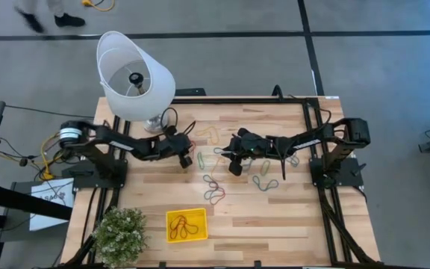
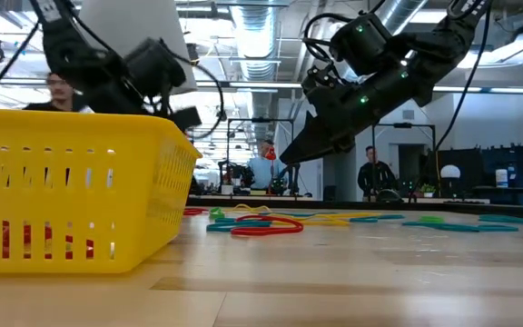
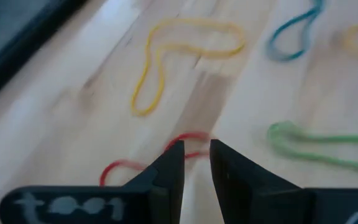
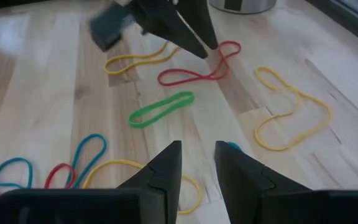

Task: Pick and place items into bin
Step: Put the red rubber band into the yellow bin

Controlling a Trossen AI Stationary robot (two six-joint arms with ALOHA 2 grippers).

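Note:
Many coloured rubber bands (image 1: 215, 188) lie flat on the wooden table between the arms. The yellow bin (image 1: 187, 225) stands near the table's near edge and holds a few bands; it fills the left of the low view (image 2: 71, 195). My left gripper (image 3: 196, 149) hovers over a red band (image 3: 191, 138), its fingers a narrow gap apart, and it also shows in the right wrist view (image 4: 207, 43). My right gripper (image 4: 197, 152) hangs above the table near a green band (image 4: 161, 108), its fingers slightly apart and empty. Both grippers are clear of the table in the low view.
A white lampshade (image 1: 134, 75) stands at the table's far left, close behind my left arm. A green potted plant (image 1: 118, 235) sits at the near left corner beside the bin. Black cables run along the table's sides. People show in the room beyond (image 2: 370, 173).

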